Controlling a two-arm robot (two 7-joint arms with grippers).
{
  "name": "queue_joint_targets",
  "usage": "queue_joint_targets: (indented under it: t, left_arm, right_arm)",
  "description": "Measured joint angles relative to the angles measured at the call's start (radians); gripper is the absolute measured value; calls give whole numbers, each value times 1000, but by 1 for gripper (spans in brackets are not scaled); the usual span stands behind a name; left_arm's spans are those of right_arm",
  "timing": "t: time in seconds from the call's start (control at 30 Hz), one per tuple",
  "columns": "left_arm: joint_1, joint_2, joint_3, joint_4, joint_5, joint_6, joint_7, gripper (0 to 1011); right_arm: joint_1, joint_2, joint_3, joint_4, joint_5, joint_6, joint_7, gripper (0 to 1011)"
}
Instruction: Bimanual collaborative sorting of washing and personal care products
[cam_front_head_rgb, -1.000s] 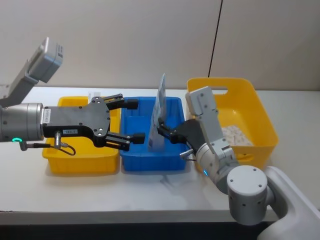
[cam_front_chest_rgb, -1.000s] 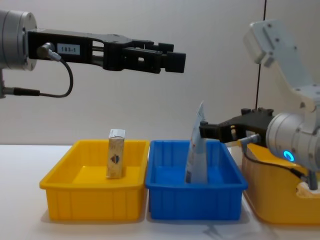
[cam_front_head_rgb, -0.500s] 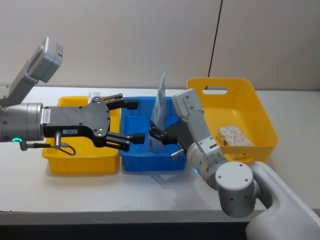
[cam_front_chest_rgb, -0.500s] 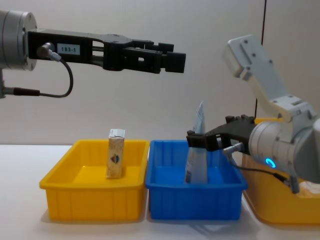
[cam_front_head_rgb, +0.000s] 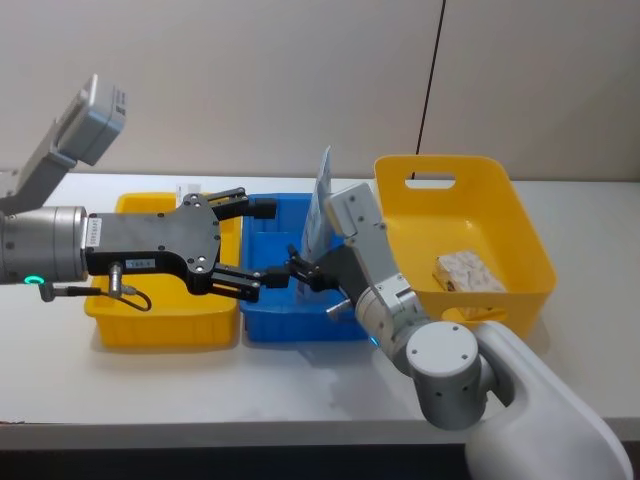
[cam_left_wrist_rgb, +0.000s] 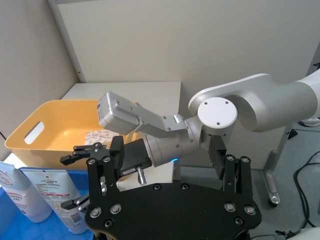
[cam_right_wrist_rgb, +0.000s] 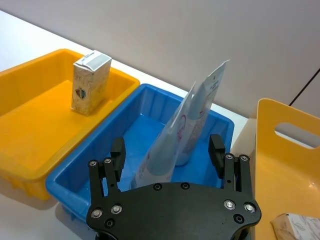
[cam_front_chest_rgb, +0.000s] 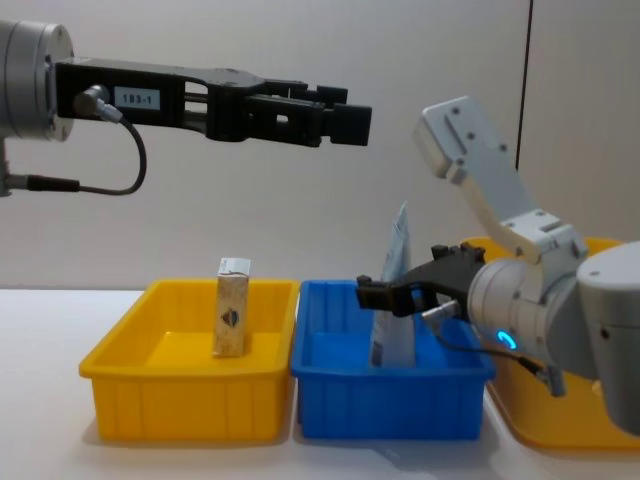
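Now right gripper spread wide, empty; pale blue tube upright between its fingers (untouched). Left gripper hangs open above.

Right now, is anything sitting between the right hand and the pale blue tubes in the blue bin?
Nothing visible does. The right hand hangs open over the blue bin, and the pale blue tubes stand upright directly ahead of its fingers. The beige carton is off in the yellow bin, out of the path.
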Motion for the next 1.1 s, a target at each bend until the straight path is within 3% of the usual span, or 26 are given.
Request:
queue_joint_targets:
  t: [0.5,0.73,0.87,0.93,1.1]
  left_arm:
    - [0,0,0,0,0,0,0,1002]
    - [0,0,0,0,0,0,0,1001]
    - [0,0,0,0,0,0,0,1002]
    - [0,0,0,0,0,0,0,1001]
    - [0,0,0,0,0,0,0,1002]
  right_arm:
    - [37,-47,3,87,-24,-27,-30,979]
    - [46,-65,13,111,-27,-34,-43,812]
    - [48,-75,19,119,-28,-35,-49,657]
    - [48,-78,22,121,-29,-35,-52,640]
    - [45,-83,28,118,-29,-34,-54,452]
